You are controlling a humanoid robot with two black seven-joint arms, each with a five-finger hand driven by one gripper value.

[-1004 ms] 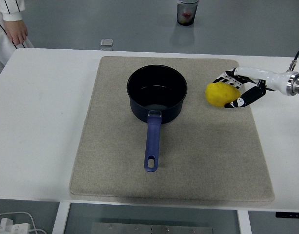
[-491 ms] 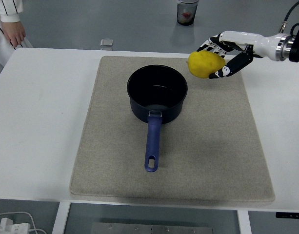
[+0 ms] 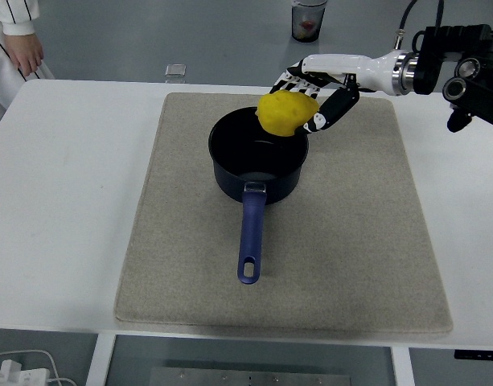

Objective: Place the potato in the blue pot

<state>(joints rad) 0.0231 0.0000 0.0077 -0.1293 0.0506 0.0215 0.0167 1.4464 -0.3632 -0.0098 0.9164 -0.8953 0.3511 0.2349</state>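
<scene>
The right hand (image 3: 314, 100), fingers (image 3: 330, 108) clamped on the yellow potato (image 3: 285, 113), holds it over the blue pot's (image 3: 258, 165) far rim.

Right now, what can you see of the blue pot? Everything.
The blue pot is a dark blue saucepan with a glossy dark interior, standing upright on the beige mat. One lighter blue handle, with a hanging hole at its end, points toward the near table edge. It looks empty. The potato, held in the right hand, overlaps its far rim; contact unclear.

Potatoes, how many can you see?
1. The yellow potato is held in the right hand, over the far rim of the blue pot. None visible inside the pot.
</scene>
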